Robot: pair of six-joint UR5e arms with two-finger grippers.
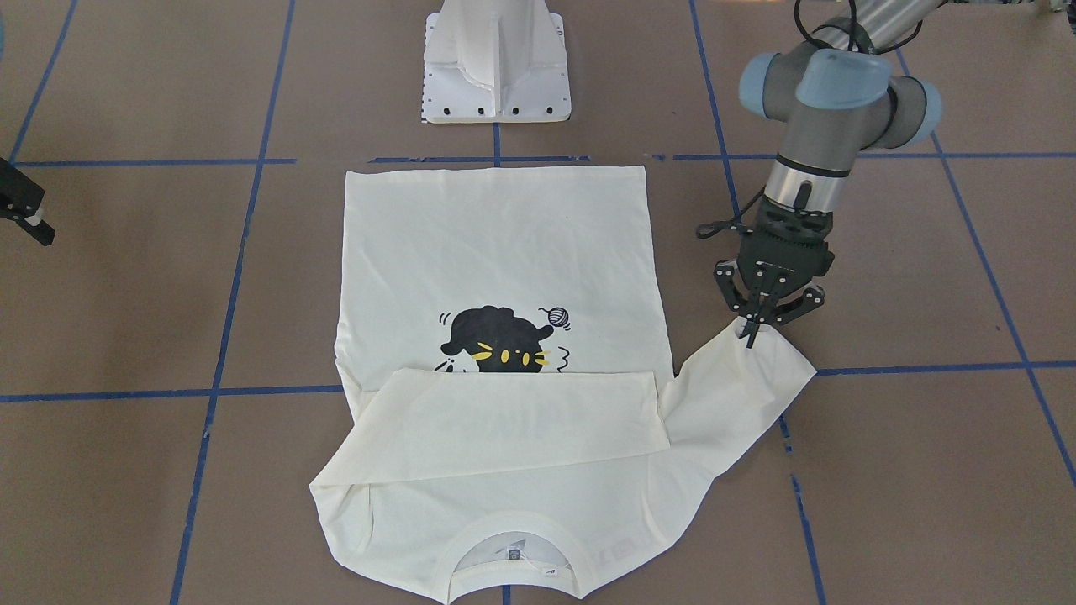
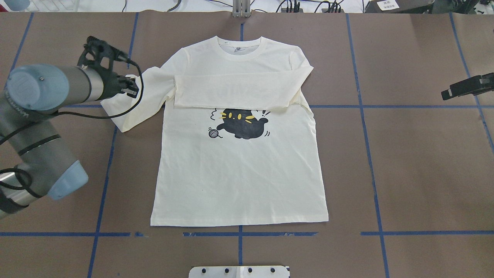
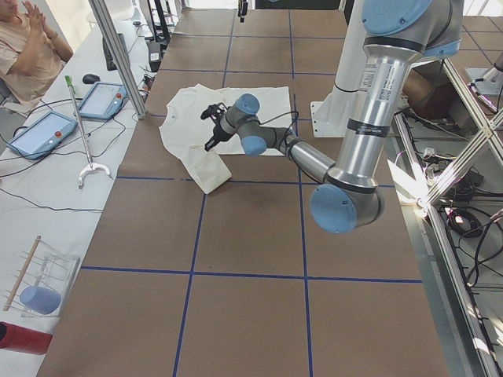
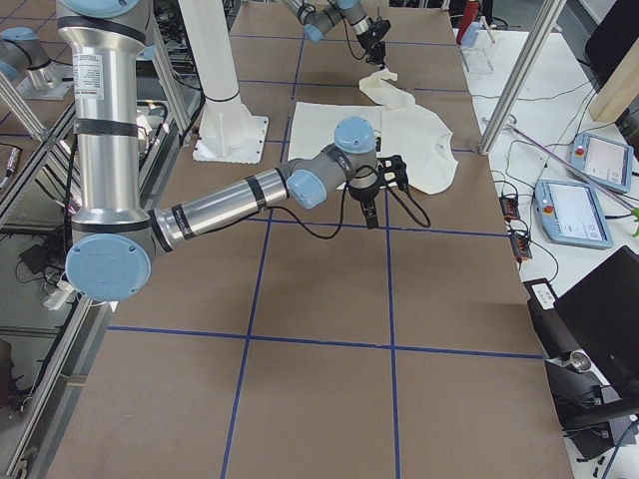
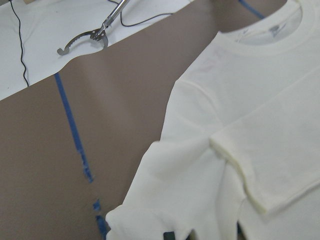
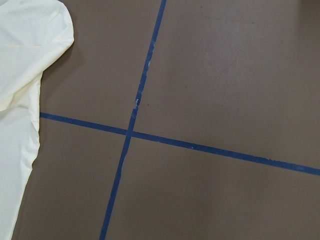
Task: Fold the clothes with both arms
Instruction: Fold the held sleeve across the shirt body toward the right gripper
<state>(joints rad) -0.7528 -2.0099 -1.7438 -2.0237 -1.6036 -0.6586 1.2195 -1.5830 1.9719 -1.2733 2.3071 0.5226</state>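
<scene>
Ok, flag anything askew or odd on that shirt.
One sleeve of the cream long-sleeve T-shirt sticks out diagonally over the brown table, its end pinched by the left hand. The other sleeve lies folded flat across the chest, covering part of the cat print. No damage shows.

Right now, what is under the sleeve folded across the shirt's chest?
The front of the shirt. The cat print shows only up to the folded sleeve; any print beneath it is covered.
</scene>
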